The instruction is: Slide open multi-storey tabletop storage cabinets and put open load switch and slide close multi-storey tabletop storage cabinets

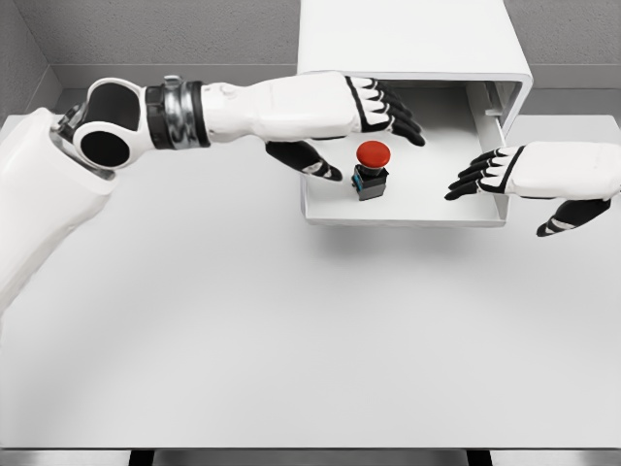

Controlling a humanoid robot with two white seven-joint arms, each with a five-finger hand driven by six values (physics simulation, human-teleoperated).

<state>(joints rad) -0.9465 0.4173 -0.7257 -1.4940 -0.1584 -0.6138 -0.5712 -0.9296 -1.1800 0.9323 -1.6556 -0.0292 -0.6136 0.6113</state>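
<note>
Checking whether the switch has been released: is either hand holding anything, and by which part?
Nothing is held. Left hand and right hand are open; the switch stands free in the drawer.

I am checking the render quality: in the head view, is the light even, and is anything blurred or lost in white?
Head view: soft, even light, no glare; faint shadows inside the open drawer and under the left hand. Everything is sharp, the red switch clearly so. The white cabinet, table and right hand have low contrast with each other.
</note>
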